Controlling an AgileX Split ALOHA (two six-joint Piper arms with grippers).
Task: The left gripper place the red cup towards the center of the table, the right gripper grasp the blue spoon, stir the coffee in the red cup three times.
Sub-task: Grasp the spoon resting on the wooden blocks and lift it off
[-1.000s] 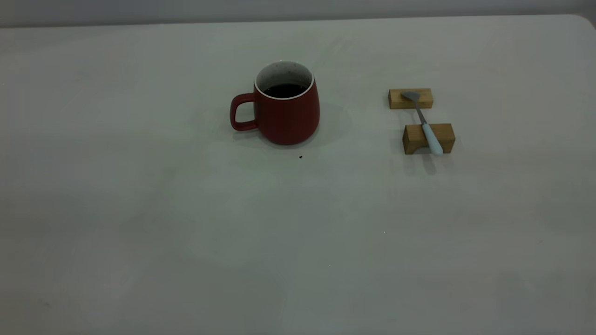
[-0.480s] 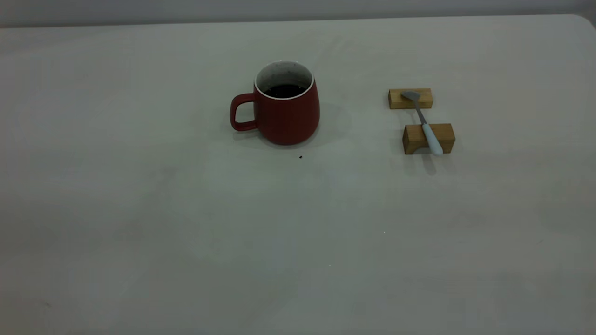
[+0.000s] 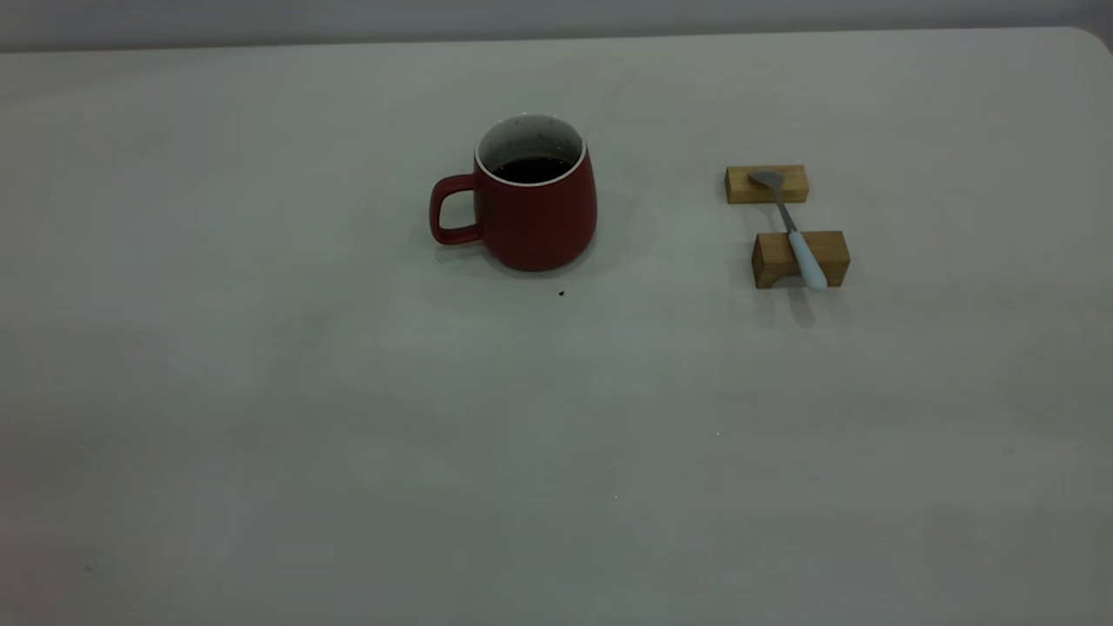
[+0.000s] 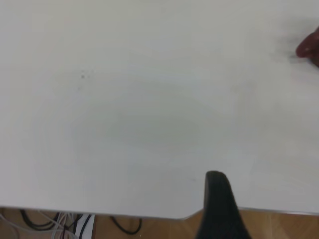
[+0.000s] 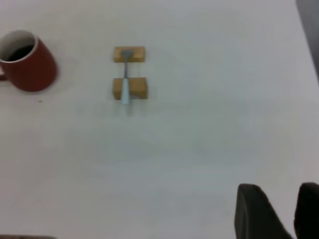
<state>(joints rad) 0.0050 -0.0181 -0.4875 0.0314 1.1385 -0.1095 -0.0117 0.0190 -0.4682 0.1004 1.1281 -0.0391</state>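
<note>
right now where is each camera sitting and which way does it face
Exterior view: outside the rig, looking down across the table at the red cup and the blue spoon on two wooden blocks; no arm shows.
Left wrist view: looks down at bare tabletop near its edge; one black finger, cup sliver.
Right wrist view: looks down from farther off; two fingertips.
Shared: exterior and right wrist both show cup, spoon, blocks.

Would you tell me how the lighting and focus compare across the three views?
Exterior view: dim, even light, soft shadows beside the red cup and under the blue spoon. Left wrist view: bright, washed-out table, cup a blur at the edge. Right wrist view: bright, slightly soft.
</note>
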